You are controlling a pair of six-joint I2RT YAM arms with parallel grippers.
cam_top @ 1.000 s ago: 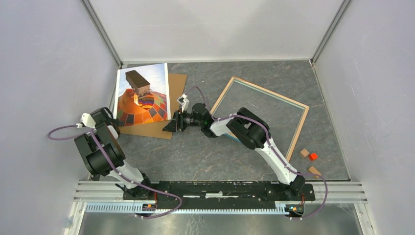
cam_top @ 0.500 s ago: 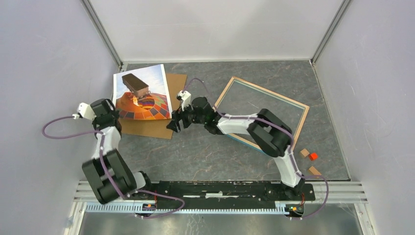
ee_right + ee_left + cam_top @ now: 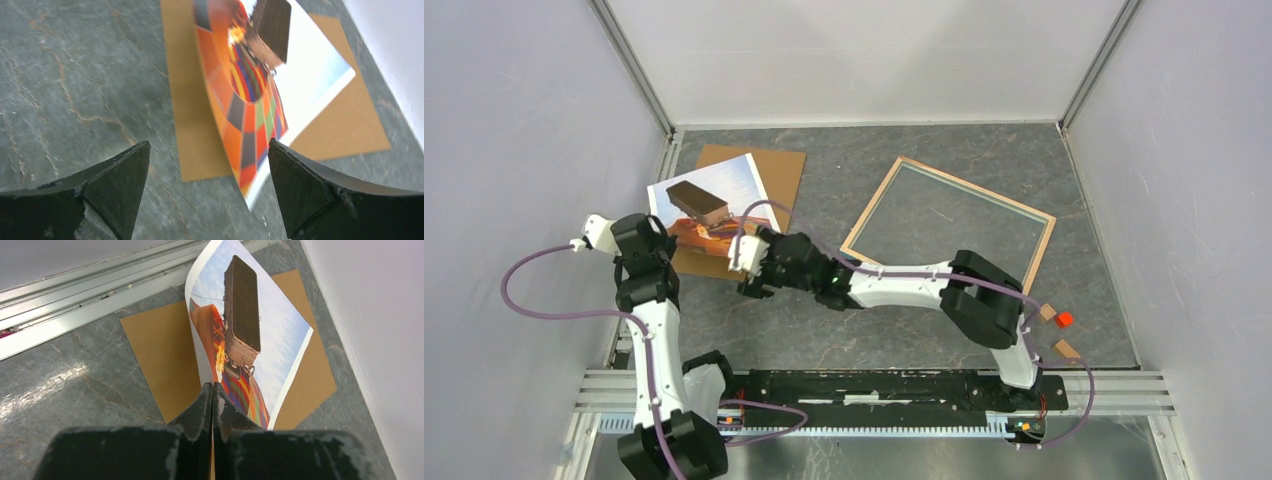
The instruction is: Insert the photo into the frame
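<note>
Photo [image 3: 709,205] held over the near half of the brown backing board [image 3: 774,165] in the top view, one side raised and bowed. The left gripper [image 3: 664,240] grips it at the board's left edge. The right gripper [image 3: 752,272] sits at the board's near right corner. The frame [image 3: 979,187] lies flat to the right of the board, apart from it, wood rim up.

From the left wrist, the left gripper [image 3: 213,390] has both fingers pressed together on the photo's [image 3: 280,340] lower edge. The sheet curls upward above the board [image 3: 160,345].

From the right wrist, the right gripper [image 3: 208,145] has its 2 fingers spread wide, gripping nothing. The photo's [image 3: 250,115] near corner shows between them, lifted off the board [image 3: 185,100].
</note>
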